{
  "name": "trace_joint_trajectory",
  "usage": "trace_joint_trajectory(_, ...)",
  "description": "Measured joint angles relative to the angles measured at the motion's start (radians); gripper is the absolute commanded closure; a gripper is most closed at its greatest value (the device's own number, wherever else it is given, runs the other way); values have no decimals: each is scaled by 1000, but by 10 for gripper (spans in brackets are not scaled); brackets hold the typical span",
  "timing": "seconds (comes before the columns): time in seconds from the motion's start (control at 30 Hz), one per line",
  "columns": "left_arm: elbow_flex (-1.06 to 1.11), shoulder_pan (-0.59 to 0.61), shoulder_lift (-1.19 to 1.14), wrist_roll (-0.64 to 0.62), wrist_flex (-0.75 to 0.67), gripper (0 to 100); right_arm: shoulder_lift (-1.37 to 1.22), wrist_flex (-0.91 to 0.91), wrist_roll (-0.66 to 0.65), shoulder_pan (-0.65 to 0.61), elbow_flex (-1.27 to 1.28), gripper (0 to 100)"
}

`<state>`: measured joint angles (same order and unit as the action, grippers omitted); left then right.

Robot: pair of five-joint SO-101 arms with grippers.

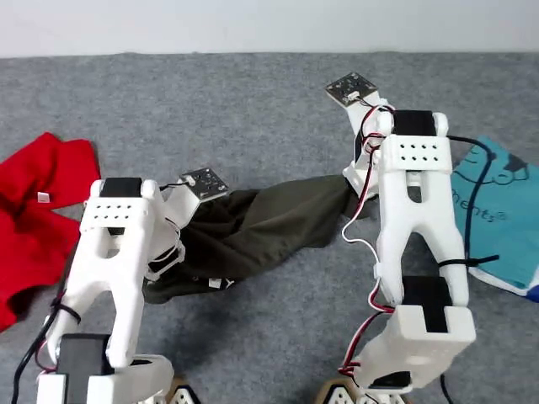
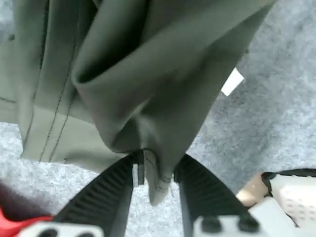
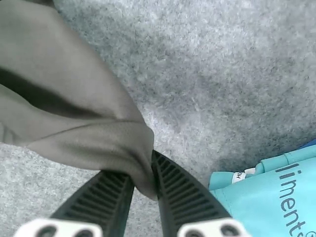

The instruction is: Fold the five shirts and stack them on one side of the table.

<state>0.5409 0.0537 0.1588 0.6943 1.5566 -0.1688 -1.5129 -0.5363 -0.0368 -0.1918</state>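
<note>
We judge not everything folded yet: left jaws and right jaws each grip one end of the dark olive cloth shirt (image 1: pixel 269 225), while a red cloth shirt (image 1: pixel 34 227) and a teal cloth shirt (image 1: pixel 505 240) wait outside them.

You're at a robotics test bench: a grey felt-covered tabletop (image 1: pixel 253 101) with a plain pale wall (image 1: pixel 253 25) at 12 o'clock. The white plastic left arm (image 1: pixel 109 261) and right arm (image 1: pixel 417 210) carry loose wiring (image 1: pixel 364 244) and a bare circuit board (image 1: pixel 352 88).
</note>
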Motion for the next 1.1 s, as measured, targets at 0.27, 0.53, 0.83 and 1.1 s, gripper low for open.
trace_joint_trajectory(0.27, 0, 0, 0, 0, -2, 961, 0, 0, 0, 0, 0, 988)
trace_joint_trajectory(0.53, 23, 0, 0, 0, -6, 987, 3, -35, 0, 0, 0, 988)
trace_joint_trajectory(0.83, -239, 0, 146, -68, 89, 987, 155, -149, 0, 0, -149, 988)
trace_joint_trajectory(1.1, -608, 40, 295, -255, 95, 987, 293, -184, 0, 0, -342, 988)
